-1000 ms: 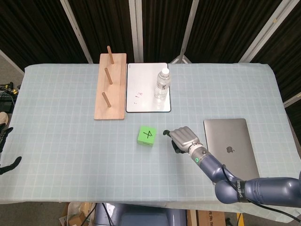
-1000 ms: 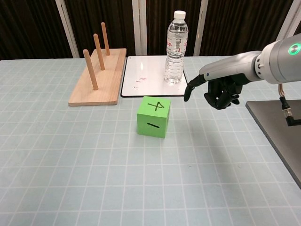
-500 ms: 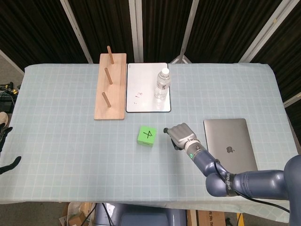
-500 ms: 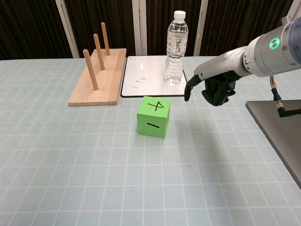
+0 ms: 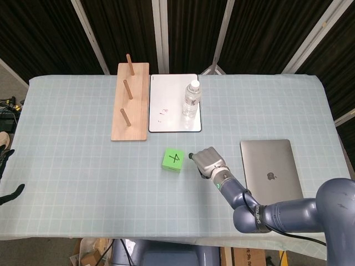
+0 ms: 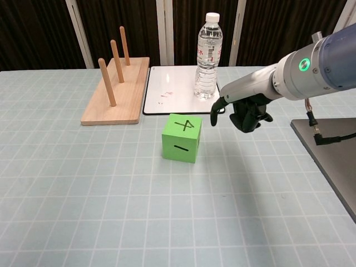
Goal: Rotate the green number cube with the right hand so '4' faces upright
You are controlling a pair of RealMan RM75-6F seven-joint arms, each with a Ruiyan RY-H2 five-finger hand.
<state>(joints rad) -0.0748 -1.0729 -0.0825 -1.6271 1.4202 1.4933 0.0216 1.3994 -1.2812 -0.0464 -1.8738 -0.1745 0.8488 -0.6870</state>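
The green number cube (image 5: 173, 159) (image 6: 182, 138) sits on the table's middle, in front of the whiteboard. Its top face shows a hand-drawn '4' and its front face a single dash. My right hand (image 5: 206, 162) (image 6: 245, 111) hovers just right of the cube, apart from it. Most of its fingers are curled under and hold nothing, and one fingertip (image 6: 214, 118) points at the cube's upper right edge. Dark fingers of my left hand (image 5: 11, 194) show spread apart at the far left edge of the head view, off the table.
A wooden peg board (image 5: 130, 101) (image 6: 114, 89) and a whiteboard (image 5: 174, 103) (image 6: 175, 89) lie behind the cube. A water bottle (image 5: 191, 98) (image 6: 208, 55) stands on the whiteboard. A closed laptop (image 5: 272, 169) (image 6: 334, 156) lies to the right.
My right hand has moved left, closer to the cube, with its extended fingertip now near the cube's right side. The cube has not moved.
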